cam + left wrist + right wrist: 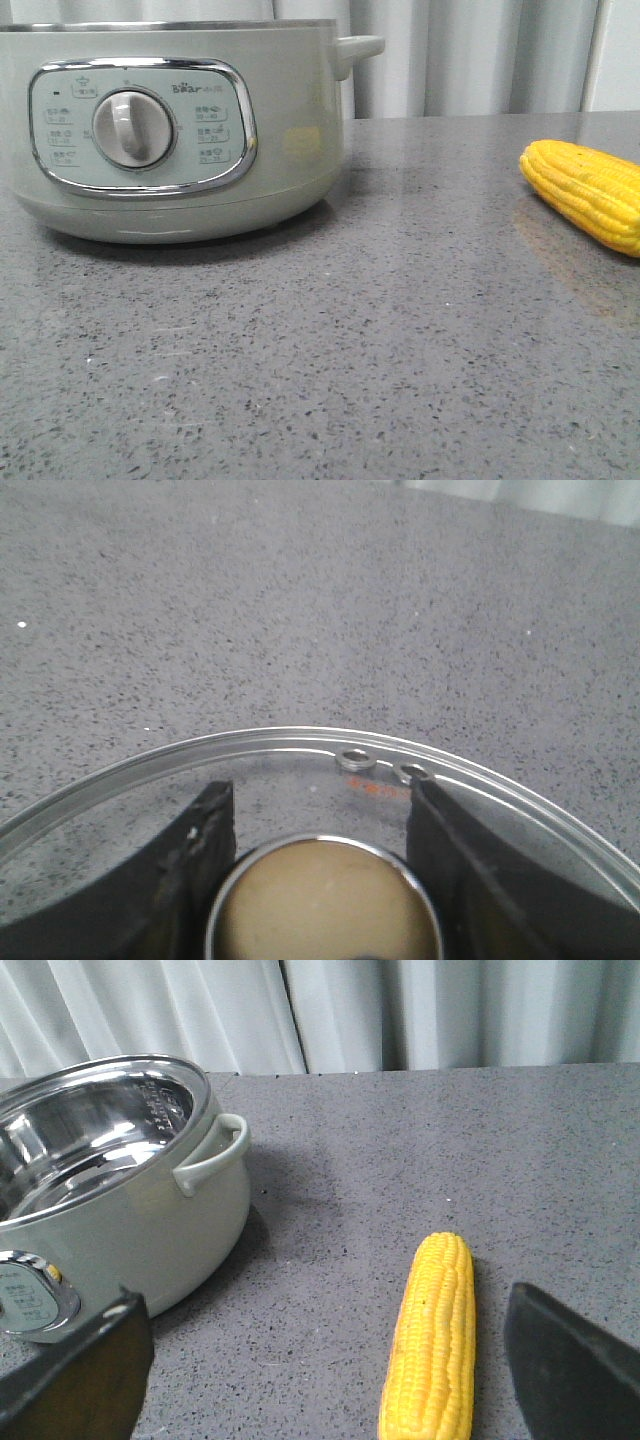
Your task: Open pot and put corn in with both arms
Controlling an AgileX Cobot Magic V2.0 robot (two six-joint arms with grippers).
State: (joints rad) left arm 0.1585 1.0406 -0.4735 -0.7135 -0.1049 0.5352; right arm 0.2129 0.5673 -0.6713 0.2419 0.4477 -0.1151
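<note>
Nearby, corn lies beside pot.

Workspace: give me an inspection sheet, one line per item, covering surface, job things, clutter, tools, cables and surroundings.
Surface: grey speckled countertop, bare between the things.
Pot: pot stands at the left of the front view, dial facing the camera; right wrist view shows it open, steel inside empty.
Lid: glass lid with a metal-rimmed knob, seen over the countertop in the left wrist view.
Corn: corn lies flat on the countertop, apart from the pot, to its right.
Clutter: nothing seen.
Left tool: left tool shut on the lid knob.
Right tool: right tool open, corn between its fingers, not touching.
Cables: nothing seen.
Surroundings: pale curtain behind.
</note>
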